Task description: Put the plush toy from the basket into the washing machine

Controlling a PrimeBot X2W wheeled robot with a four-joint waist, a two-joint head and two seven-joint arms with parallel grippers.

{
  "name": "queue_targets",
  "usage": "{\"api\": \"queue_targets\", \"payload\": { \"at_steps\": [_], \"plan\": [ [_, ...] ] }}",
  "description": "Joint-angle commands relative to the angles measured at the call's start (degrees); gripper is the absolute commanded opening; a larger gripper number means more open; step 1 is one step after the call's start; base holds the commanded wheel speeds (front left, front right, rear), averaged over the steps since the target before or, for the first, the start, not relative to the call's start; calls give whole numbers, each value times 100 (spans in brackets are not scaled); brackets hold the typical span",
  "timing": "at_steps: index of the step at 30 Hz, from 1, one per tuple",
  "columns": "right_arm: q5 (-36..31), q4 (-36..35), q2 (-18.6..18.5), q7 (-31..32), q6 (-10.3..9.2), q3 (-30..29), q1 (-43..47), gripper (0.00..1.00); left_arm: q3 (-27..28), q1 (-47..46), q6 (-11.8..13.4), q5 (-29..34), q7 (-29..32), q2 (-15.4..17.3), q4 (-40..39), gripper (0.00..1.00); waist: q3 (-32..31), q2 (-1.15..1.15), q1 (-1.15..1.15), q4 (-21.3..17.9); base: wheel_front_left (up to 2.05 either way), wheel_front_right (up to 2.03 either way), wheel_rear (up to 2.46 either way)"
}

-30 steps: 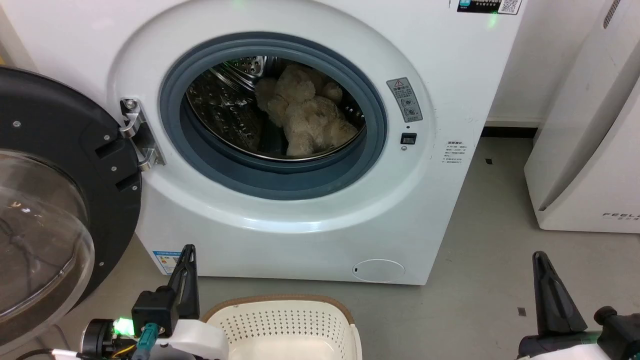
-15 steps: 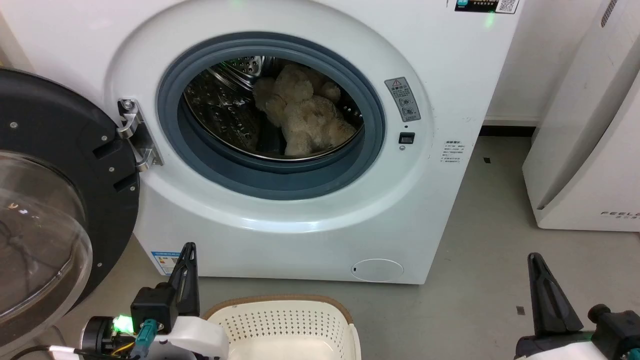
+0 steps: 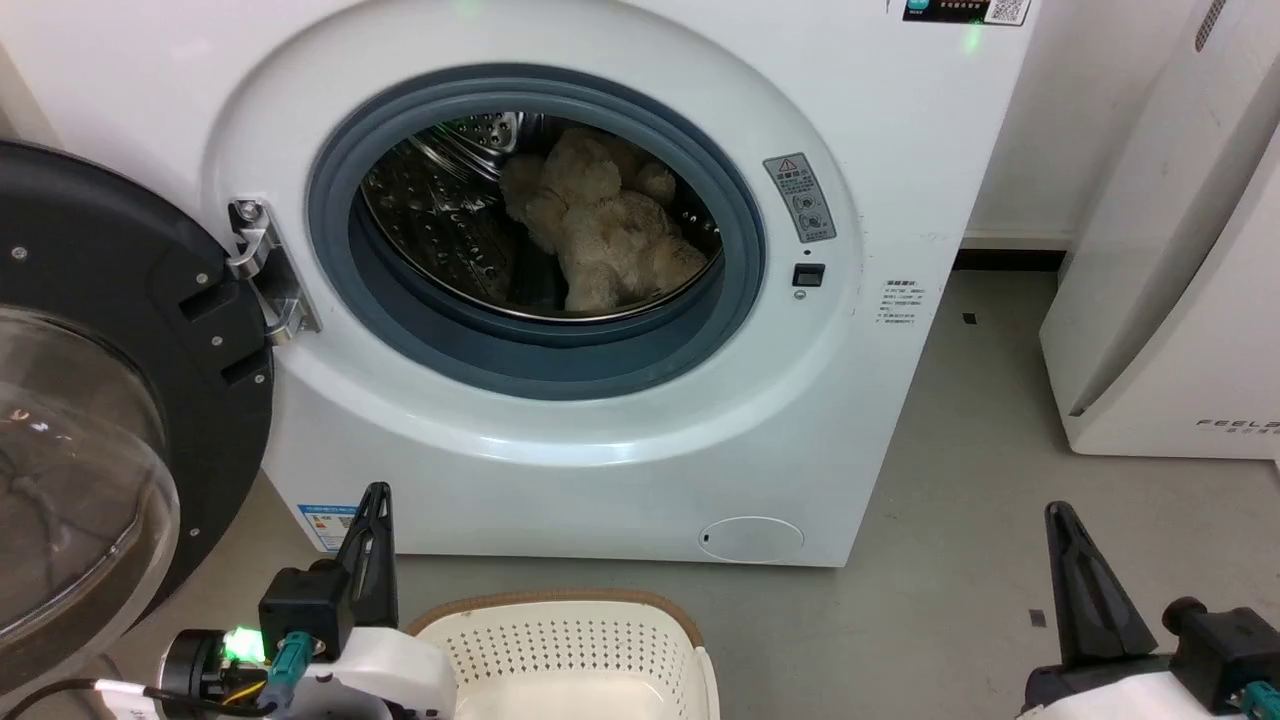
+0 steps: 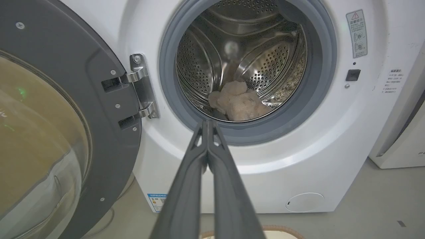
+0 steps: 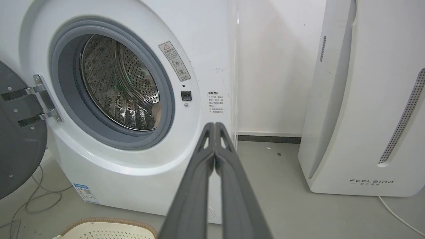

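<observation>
status: toy [image 3: 600, 225] is lying inside the washer [image 3: 560, 450], down in the drum [image 3: 440, 230], slumping toward the right-rear and leaning on the perforated wall. On the left wrist cam it's sitting low in the drum, just behind the gasket [image 3: 560, 365] lip.

The door [image 3: 110, 300] is hanging wide open on its hinge [image 3: 265, 270] at the porthole's left side, with the glass bulge facing the robot.

The basket [image 3: 560, 640] is sitting on the floor [image 3: 960, 450] in front of the washer, between the two arms and closer to the left one. Its far end is showing at the head cam's bottom edge.

The left gripper [image 3: 376, 505] is hovering low at lower left, just beside the basket rim. Its fingers are pressing together with nothing between them, and on its own cam they're pointing at the porthole's lower edge.

The right gripper [image 3: 1062, 525] is hovering at lower right over bare floor. Its fingers are also pressing together and gripping nothing, and they're pointing at the washer's right front corner. Both are sitting well apart from the toy.

The white appliance [image 3: 1170, 300] is standing right of the washer, with a strip of floor between them. A cable [image 5: 30, 199] is trailing on the floor under the door on the right wrist cam.
</observation>
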Motion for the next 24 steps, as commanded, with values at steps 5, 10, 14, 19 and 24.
{"api": "queue_targets", "payload": {
  "at_steps": [5,10,14,19,24],
  "plan": [
    [-82,29,-1,83,-1,30,-100,0,31,72,-51,53,77,-44,-91,0,2,0,0,-13,0,0,0],
    [-118,35,-1,142,-2,43,-122,0,48,83,-73,65,136,-58,-134,0,5,0,0,-26,0,0,0],
    [-146,40,-1,189,-2,54,-140,0,62,92,-91,75,182,-69,-167,0,7,0,0,-36,0,0,0],
    [-183,47,-1,248,-2,67,-163,0,79,103,-113,88,241,-83,-210,0,9,0,0,-49,0,0,0],
    [-219,53,-1,307,-2,81,-186,0,97,114,-136,100,300,-97,-252,0,12,0,0,-62,0,0,0]
  ]
}}
